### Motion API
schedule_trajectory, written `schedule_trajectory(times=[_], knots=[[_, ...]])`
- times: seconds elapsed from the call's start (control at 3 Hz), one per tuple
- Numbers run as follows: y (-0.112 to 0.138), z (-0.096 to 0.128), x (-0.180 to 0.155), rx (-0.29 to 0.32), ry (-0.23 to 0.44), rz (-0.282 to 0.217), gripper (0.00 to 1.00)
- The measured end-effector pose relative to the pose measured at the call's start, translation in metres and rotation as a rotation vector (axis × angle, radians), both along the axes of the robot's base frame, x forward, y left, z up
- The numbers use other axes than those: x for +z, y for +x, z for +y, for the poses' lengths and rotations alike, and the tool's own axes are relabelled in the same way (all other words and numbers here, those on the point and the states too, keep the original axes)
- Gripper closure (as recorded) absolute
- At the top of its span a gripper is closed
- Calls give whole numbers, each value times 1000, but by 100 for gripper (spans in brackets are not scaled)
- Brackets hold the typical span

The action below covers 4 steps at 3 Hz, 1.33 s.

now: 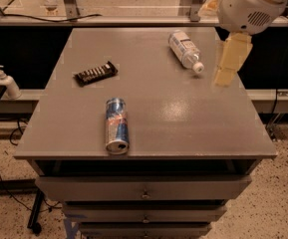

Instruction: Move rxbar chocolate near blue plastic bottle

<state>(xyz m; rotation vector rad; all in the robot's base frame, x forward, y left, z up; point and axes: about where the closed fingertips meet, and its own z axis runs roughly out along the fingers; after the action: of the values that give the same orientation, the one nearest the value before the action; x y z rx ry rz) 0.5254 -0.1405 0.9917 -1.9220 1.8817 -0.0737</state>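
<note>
The rxbar chocolate (pixel 95 73) is a flat black bar with white lettering, lying on the left part of the grey table (pixel 193 118). The blue plastic bottle (pixel 185 51) lies on its side at the back right, with its white cap pointing toward the front right. My gripper (pixel 229 63) hangs from the white arm at the upper right, above the table's right side. It is just right of the bottle's cap and far from the bar. It holds nothing that I can see.
A blue and silver drink can (pixel 116 125) lies on its side near the front edge, left of centre. A soap dispenser (pixel 6 82) stands off the table at the left. Drawers (pixel 143 188) sit under the tabletop.
</note>
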Motion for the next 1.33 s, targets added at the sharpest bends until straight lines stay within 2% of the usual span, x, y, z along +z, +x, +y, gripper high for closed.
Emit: schedule_trajectory(times=[0.33, 0.67, 1.0, 1.33], knots=[[28, 55, -4, 104, 29, -26, 0], [47, 118, -14, 177, 63, -37, 0], [47, 118, -14, 178, 63, -37, 0], [61, 134, -21, 167, 101, -42, 0]])
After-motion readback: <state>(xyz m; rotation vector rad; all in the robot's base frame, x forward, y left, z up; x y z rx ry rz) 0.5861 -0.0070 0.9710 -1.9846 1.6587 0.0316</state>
